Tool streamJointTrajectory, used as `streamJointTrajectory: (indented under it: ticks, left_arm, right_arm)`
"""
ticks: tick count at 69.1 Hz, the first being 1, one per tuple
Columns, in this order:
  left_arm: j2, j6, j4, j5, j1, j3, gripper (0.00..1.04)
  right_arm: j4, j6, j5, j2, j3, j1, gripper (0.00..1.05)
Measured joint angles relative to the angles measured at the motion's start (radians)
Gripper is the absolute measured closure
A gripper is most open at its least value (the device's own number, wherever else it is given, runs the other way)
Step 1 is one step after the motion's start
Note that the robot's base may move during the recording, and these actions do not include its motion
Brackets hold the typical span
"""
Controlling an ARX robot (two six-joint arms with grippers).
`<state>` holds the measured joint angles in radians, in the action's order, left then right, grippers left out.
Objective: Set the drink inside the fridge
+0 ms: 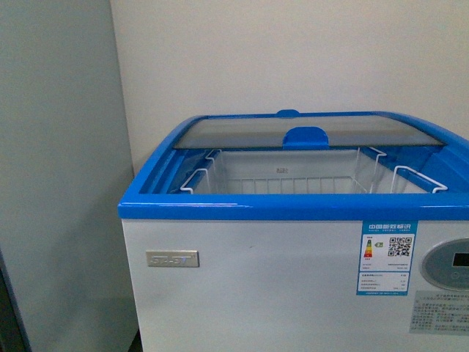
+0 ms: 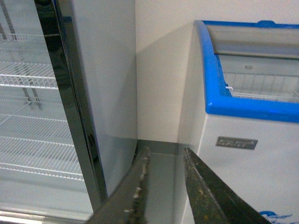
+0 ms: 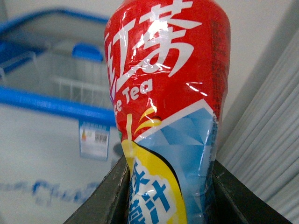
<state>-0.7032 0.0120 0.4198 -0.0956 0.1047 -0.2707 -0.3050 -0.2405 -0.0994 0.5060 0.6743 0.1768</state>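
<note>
The fridge [image 1: 256,279] is a white chest cooler with a blue top rim [image 1: 293,207], filling the front view. Its glass lid [image 1: 308,132] is slid back, showing a white wire basket [image 1: 293,176] inside. Neither arm shows in the front view. In the right wrist view my right gripper [image 3: 168,186] is shut on the drink bottle [image 3: 168,93], red, blue and yellow labelled "Ice Tea", with the fridge [image 3: 42,135] blurred behind it. My left gripper [image 2: 166,186] is open and empty, low beside the fridge's corner [image 2: 243,154].
A grey upright cabinet [image 2: 88,93] with a glass door and wire shelves [image 2: 28,79] stands left of the fridge, with a narrow floor gap [image 2: 159,154] between them. A pale wall [image 1: 293,51] runs behind. An energy label [image 1: 386,258] and control panel [image 1: 448,264] sit on the fridge front.
</note>
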Motion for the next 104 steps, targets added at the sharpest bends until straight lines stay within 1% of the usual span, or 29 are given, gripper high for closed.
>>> streamJointTrajectory:
  ticks: [1,3,4,5,7,9,12,15,16,17,18,19,21,24,27,29,32,38,49,57,60,63,75,96,98,102,104]
  left_arm:
    - [0.002,0.0,0.0,0.0,-0.001,0.003,0.88]
    - [0.023,0.0,0.001,0.005,-0.011,0.028,0.96]
    - [0.03,0.0,0.001,0.018,-0.02,0.034,0.99]
    - [0.04,0.0,0.001,0.05,-0.037,0.044,1.02]
    - [0.06,-0.004,0.002,0.085,-0.068,0.061,1.02]
    - [0.078,-0.004,0.002,0.088,-0.087,0.076,1.02]
    - [0.103,-0.004,0.002,0.09,-0.098,0.096,1.02]
    - [0.129,-0.004,0.0,0.093,-0.099,0.119,1.02]
    - [0.135,-0.004,-0.001,0.093,-0.1,0.124,1.02]
    - [0.139,-0.004,-0.002,0.093,-0.1,0.127,1.02]
    - [0.148,-0.004,-0.003,0.093,-0.1,0.134,1.02]
    - [0.152,-0.005,-0.005,0.093,-0.1,0.136,1.02]
    - [0.164,-0.004,-0.01,0.095,-0.1,0.143,1.02]
    - [0.188,-0.004,-0.019,0.096,-0.1,0.157,1.02]
    - [0.213,-0.005,-0.029,0.095,-0.1,0.17,1.02]
    - [0.225,-0.004,-0.036,0.095,-0.1,0.176,1.02]
    - [0.241,-0.005,-0.045,0.095,-0.1,0.183,1.02]
    - [0.272,-0.005,-0.064,0.096,-0.1,0.197,1.02]
    - [0.324,-0.005,-0.098,0.095,-0.1,0.215,1.02]
    - [0.36,-0.005,-0.123,0.096,-0.1,0.225,1.02]
    - [0.383,-0.005,-0.14,0.095,-0.1,0.229,1.02]
    - [0.4,-0.005,-0.122,0.095,-0.1,0.252,1.02]
    - [0.452,-0.006,-0.166,0.096,-0.1,0.257,1.02]
    - [0.524,-0.007,-0.239,0.096,-0.1,0.257,1.02]
    - [0.544,-0.007,-0.26,0.095,-0.1,0.257,1.02]
    - [0.626,-0.008,-0.376,0.096,-0.1,0.257,1.02]
    - [0.651,-0.008,-0.398,0.096,-0.1,0.257,1.02]
  right_arm:
    - [-0.003,-0.013,-0.014,0.011,0.004,0.009,0.68]
    - [0.009,-0.071,-0.058,0.064,0.021,0.037,0.68]
    - [0.025,-0.112,-0.076,0.094,0.034,0.046,0.68]
    - [0.045,-0.147,-0.089,0.124,0.048,0.052,0.68]
    - [0.089,-0.227,-0.113,0.191,0.083,0.059,0.68]
    - [0.134,-0.303,-0.126,0.258,0.124,0.062,0.68]
    - [0.181,-0.459,-0.147,0.372,0.191,0.055,0.68]
    - [0.183,-0.602,-0.184,0.477,0.258,0.031,0.68]
    - [0.179,-0.67,-0.202,0.508,0.28,0.02,0.68]
    - [0.176,-0.699,-0.211,0.523,0.291,0.014,0.68]
    - [0.166,-0.756,-0.232,0.552,0.313,0.004,0.68]
    - [0.158,-0.773,-0.243,0.566,0.325,-0.002,0.68]
    - [0.123,-0.882,-0.268,0.61,0.363,-0.018,0.68]
    - [0.045,-1.053,-0.267,0.696,0.435,-0.056,0.68]
    - [0.017,-1.223,-0.232,0.787,0.5,-0.096,0.68]
    - [0.021,-1.279,-0.211,0.837,0.537,-0.114,0.68]
    - [0.033,-1.324,-0.183,0.905,0.591,-0.135,0.68]
    - [0.05,-1.358,-0.137,1.028,0.698,-0.167,0.68]
    - [0.078,-1.358,-0.094,1.19,0.832,-0.196,0.68]
    - [0.119,-1.314,-0.072,1.289,0.903,-0.21,0.68]
    - [0.15,-1.262,-0.068,1.35,0.943,-0.213,0.68]
    - [0.172,-1.237,-0.068,1.392,0.965,-0.214,0.68]
    - [0.25,-1.212,-0.066,1.489,1.003,-0.21,0.68]
    - [0.351,-1.259,-0.106,1.542,1.0,-0.217,0.68]
    - [0.365,-1.265,-0.107,1.543,0.989,-0.22,0.68]
    - [0.39,-1.282,-0.108,1.543,0.967,-0.225,0.68]
    - [0.396,-1.289,-0.109,1.543,0.962,-0.226,0.68]
